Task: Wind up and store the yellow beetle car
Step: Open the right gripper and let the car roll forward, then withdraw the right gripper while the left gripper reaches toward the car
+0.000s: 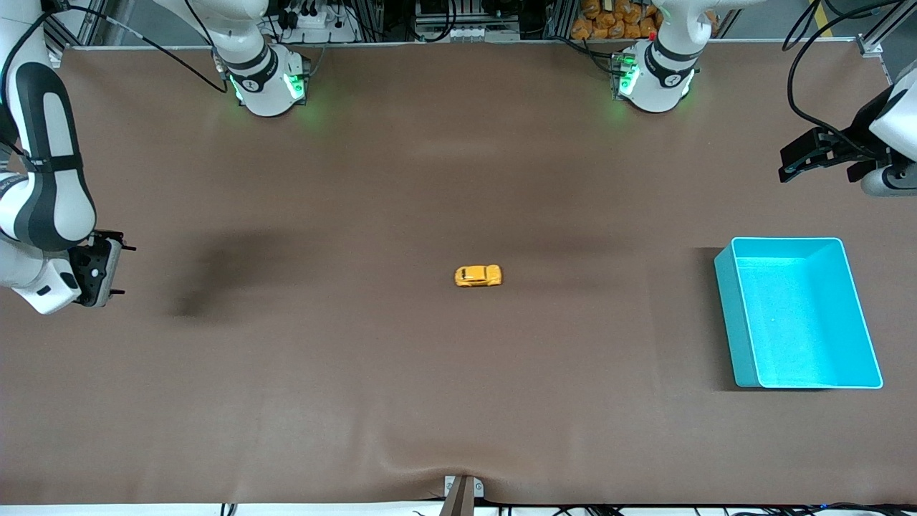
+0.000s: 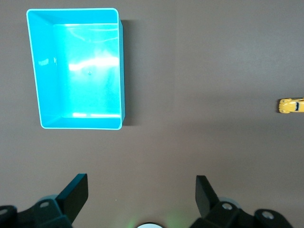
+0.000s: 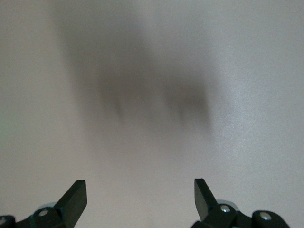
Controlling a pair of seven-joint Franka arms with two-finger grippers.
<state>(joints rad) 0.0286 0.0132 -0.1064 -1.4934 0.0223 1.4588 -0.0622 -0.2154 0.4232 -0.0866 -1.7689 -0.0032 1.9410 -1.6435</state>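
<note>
The yellow beetle car [image 1: 478,275] stands on its wheels at the middle of the brown table, apart from everything; it also shows at the edge of the left wrist view [image 2: 290,105]. My left gripper [image 1: 785,163] hangs open and empty in the air at the left arm's end of the table, beside the cyan bin [image 1: 725,294]. In its own view the left gripper [image 2: 141,187] is over bare table. My right gripper [image 1: 127,270] hangs open and empty at the right arm's end. In its wrist view the right gripper [image 3: 140,190] is over bare table and shadow.
The cyan bin [image 2: 121,71] is empty and sits toward the left arm's end of the table. Both arm bases [image 1: 269,82] [image 1: 655,75] stand along the table's edge farthest from the front camera. A small bracket [image 1: 462,491] sits at the nearest edge.
</note>
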